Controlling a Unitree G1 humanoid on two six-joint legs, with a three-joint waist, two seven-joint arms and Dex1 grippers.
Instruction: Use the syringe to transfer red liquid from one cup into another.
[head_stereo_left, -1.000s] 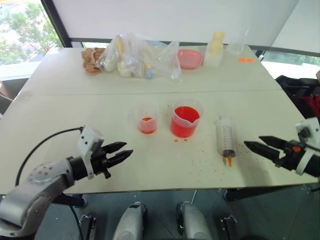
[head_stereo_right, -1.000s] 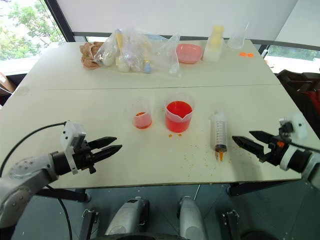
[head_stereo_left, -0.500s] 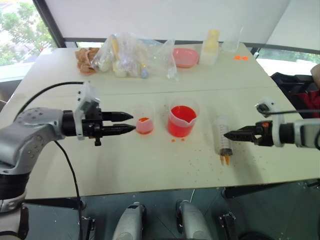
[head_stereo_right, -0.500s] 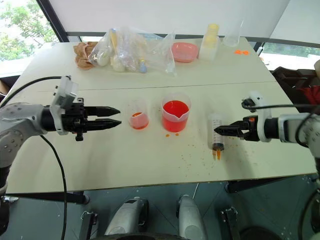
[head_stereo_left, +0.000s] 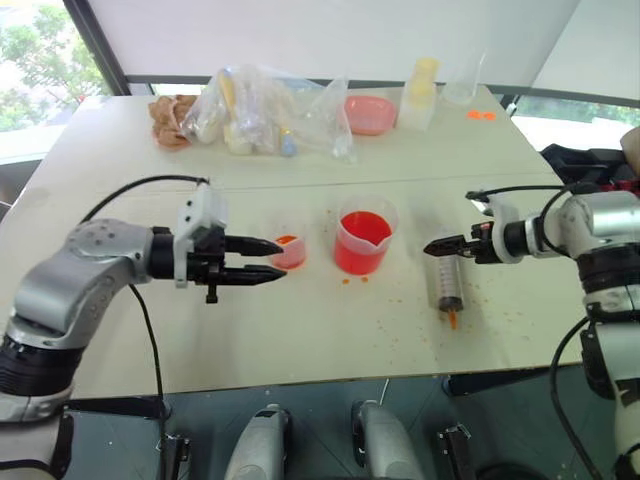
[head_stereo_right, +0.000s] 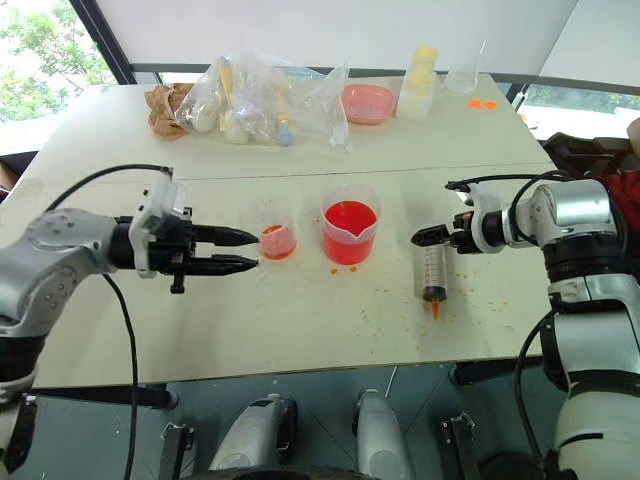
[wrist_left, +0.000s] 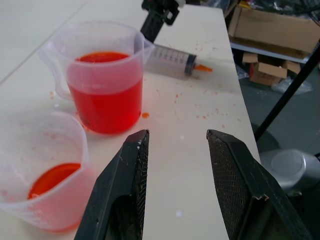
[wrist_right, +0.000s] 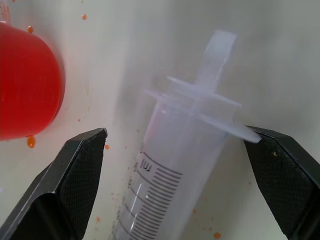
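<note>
The large clear plastic syringe with printed graduations and a short orange tip (head_stereo_left: 447, 280) lies flat on the pale desk (head_stereo_left: 300, 330), right of centre in the head views, tip toward the lower edge of the frame and plunger end toward the top, which leaves its barrel free to be taken from the side. The right pincer (head_stereo_left: 442, 245) sits at that plunger end with its two black fingers (wrist_right: 80, 165) spread wide, one on each side of the flange, not yet touching the barrel; that straddle reads as the set-up for a grasp near the top of the barrel. Just left of the syringe, at frame centre, stands the larger clear plastic beaker with a pour spout (head_stereo_left: 362, 236), upright and well filled with bright translucent red liquid (head_stereo_left: 360, 250). Left of it is the small clear plastic cup (head_stereo_left: 288, 250), upright with only a shallow red layer in the bottom, so most of the transfer seems still to come. The left pincer (head_stereo_left: 268, 260) hovers level just beside the small cup, fingers apart and holding nothing, pointing toward the right of the frame, probably placed to steady a cup. Orange droplets (head_stereo_left: 356, 281) spot the desk around the beaker.
</note>
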